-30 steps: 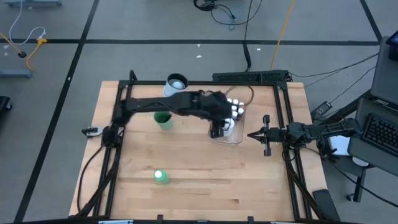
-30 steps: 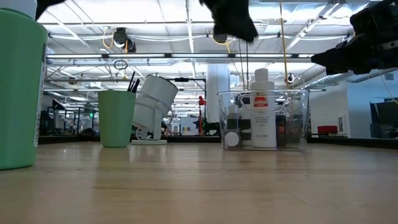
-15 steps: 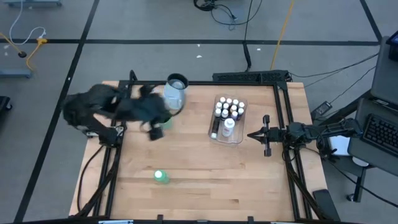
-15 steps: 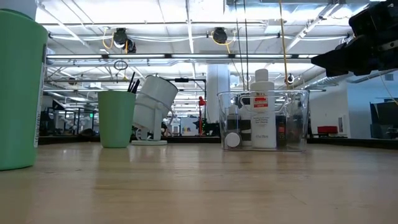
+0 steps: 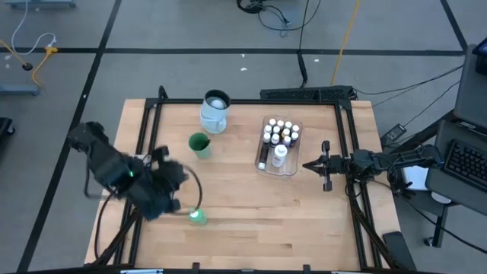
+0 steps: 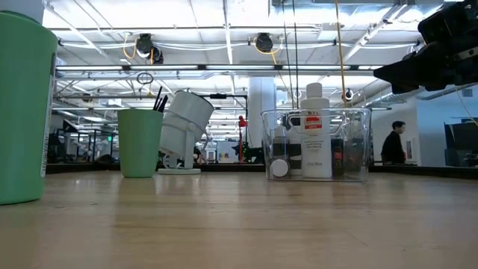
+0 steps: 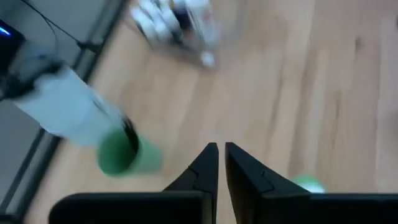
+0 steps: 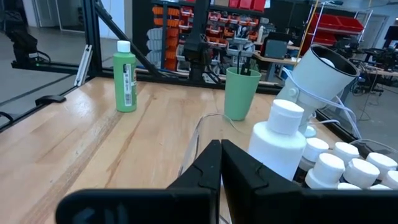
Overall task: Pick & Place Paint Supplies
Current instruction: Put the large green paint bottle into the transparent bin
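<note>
1. The table (image 5: 251,221), a pale wooden top with a black frame, fills the middle of the high view.
2. The left arm (image 5: 114,171) lies at the lower left of that view, over the table's left edge. The left gripper (image 7: 219,155) holds nothing; its fingers (image 7: 205,163) stand almost together with a thin slit between them.
3. The right arm (image 5: 396,161) reaches in from the right edge. The right gripper (image 8: 219,155) points at the tub, its fingers pressed together on nothing.
4. The tub (image 5: 278,146), clear plastic, sits right of centre, holding a cluster of small white-capped bottles (image 5: 280,131) and a bigger white bottle (image 6: 315,131).
5. The mug (image 5: 215,112), white, stands at upper centre; in the low view it looks tilted.
6. The green cup (image 5: 200,144) stands just below the mug, with dark brushes (image 6: 159,101) sticking up from it.
7. The green bottle (image 5: 197,216) stands upright at lower left of centre, just beside the left gripper and well apart from the tub.
8. A person (image 6: 391,143) stands far off at the right of the low view.
</note>
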You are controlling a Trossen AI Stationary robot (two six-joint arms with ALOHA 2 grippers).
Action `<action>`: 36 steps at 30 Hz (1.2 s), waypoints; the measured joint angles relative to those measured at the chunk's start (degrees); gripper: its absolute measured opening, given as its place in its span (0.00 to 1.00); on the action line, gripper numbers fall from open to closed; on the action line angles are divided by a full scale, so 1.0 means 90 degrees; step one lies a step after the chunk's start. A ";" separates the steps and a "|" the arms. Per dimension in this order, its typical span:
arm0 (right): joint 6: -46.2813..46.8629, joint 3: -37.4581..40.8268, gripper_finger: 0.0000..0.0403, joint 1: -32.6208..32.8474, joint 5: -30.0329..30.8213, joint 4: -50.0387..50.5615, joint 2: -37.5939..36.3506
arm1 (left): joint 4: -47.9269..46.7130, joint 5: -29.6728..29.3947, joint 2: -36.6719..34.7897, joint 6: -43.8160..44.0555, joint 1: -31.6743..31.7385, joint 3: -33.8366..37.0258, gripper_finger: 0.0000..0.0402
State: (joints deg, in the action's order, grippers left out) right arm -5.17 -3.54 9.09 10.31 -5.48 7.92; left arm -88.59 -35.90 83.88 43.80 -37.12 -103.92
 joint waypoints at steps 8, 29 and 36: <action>-0.0009 0.0000 0.01 0.0000 0.0002 0.0016 0.0005 | 0.1237 0.1650 0.0007 0.0604 -0.0253 0.1763 0.27; -0.0031 0.0001 0.01 -0.0001 0.0001 0.0016 0.0005 | 0.3428 0.3411 0.0010 -0.0050 0.0218 0.3555 0.81; -0.0009 0.0000 0.01 0.0001 0.0002 0.0015 0.0005 | 0.3496 0.3675 0.0010 -0.0134 0.0438 0.3679 0.71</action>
State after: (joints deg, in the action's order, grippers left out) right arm -5.25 -3.54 9.10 10.33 -5.34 7.97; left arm -57.13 -2.83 83.96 42.59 -33.18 -70.81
